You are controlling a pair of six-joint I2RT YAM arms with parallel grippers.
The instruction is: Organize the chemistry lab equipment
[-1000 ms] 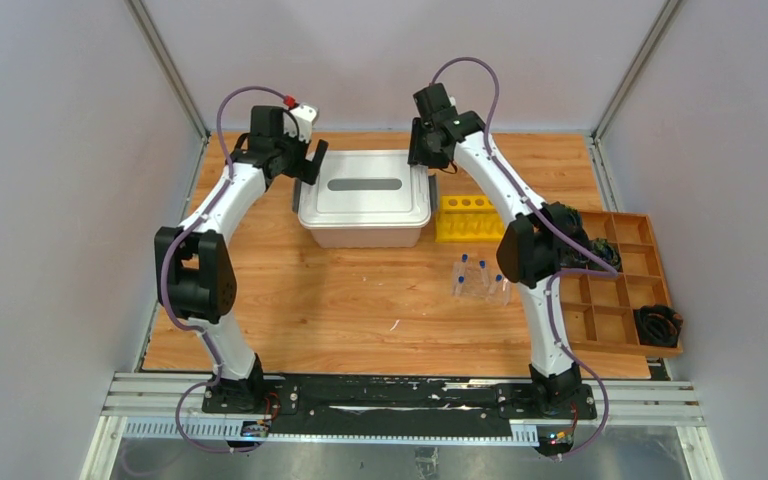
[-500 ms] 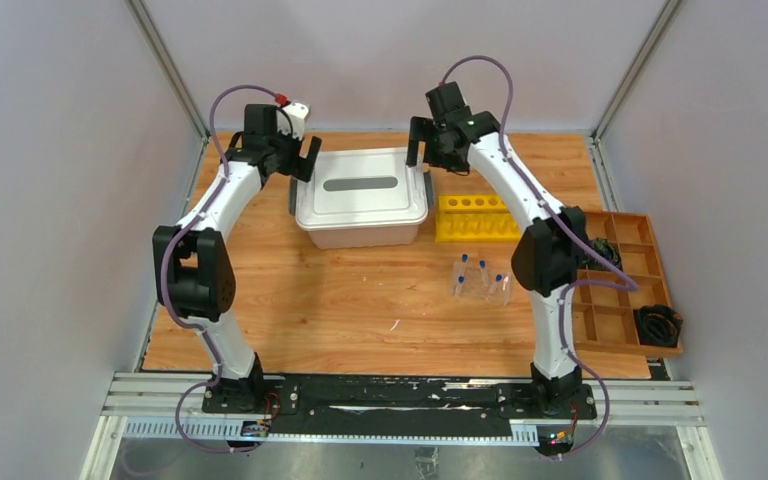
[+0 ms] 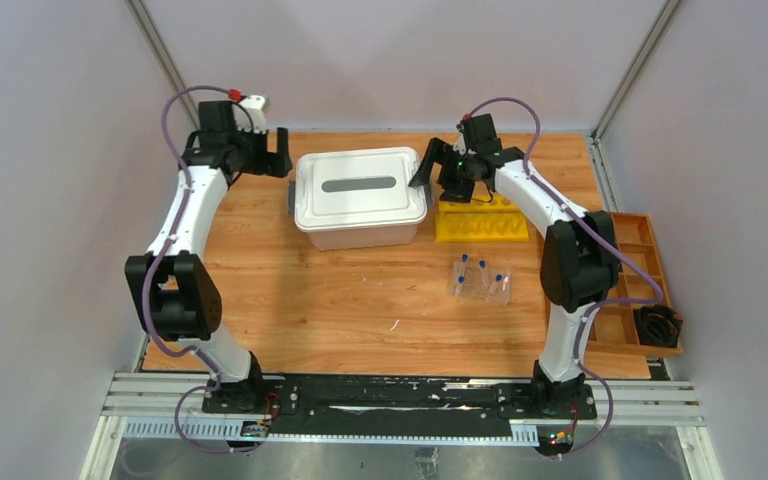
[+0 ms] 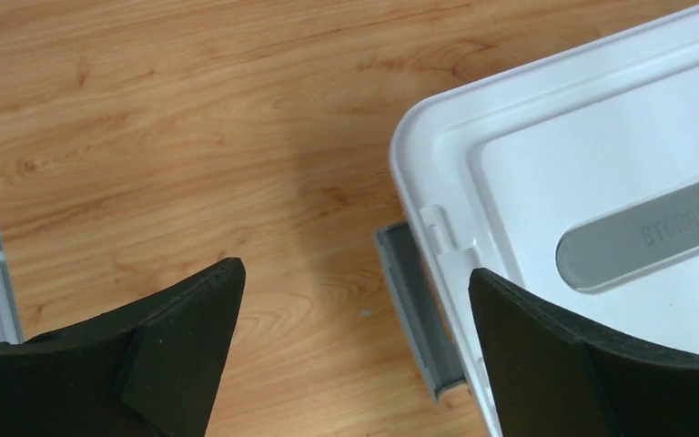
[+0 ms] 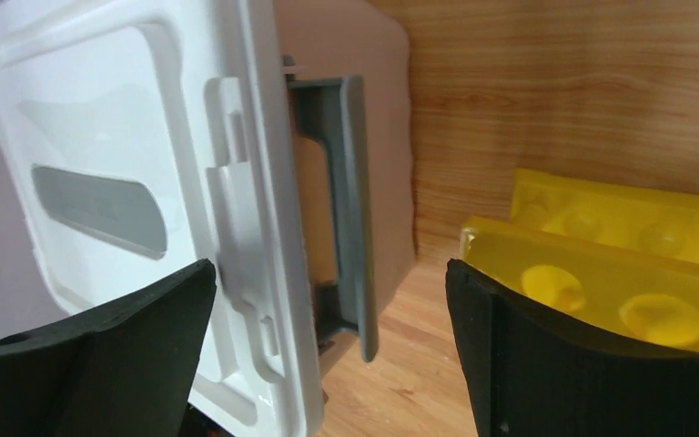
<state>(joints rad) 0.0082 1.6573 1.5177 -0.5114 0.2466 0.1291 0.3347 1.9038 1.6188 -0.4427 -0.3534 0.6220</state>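
Robot test cell, lab-style. Plain grey wall panels (image 3: 50, 200) on three sides, aluminium frame posts (image 3: 165, 65) in corners. Wooden counter (image 3: 360, 300); left arm (image 3: 185, 215), right arm (image 3: 560, 215) bolted to black base plate (image 3: 400, 395) on metal rails (image 3: 660, 410). Lab props: yellow tube rack (image 3: 480, 225), blue-capped tubes (image 3: 480, 278), wooden compartment tray (image 3: 650, 262), white lidded box (image 3: 360, 195).

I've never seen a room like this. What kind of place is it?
Probably a robot testing lab: two white robot arms at a wooden table, plain grey walls boxing it in, and little blue-capped tubes.
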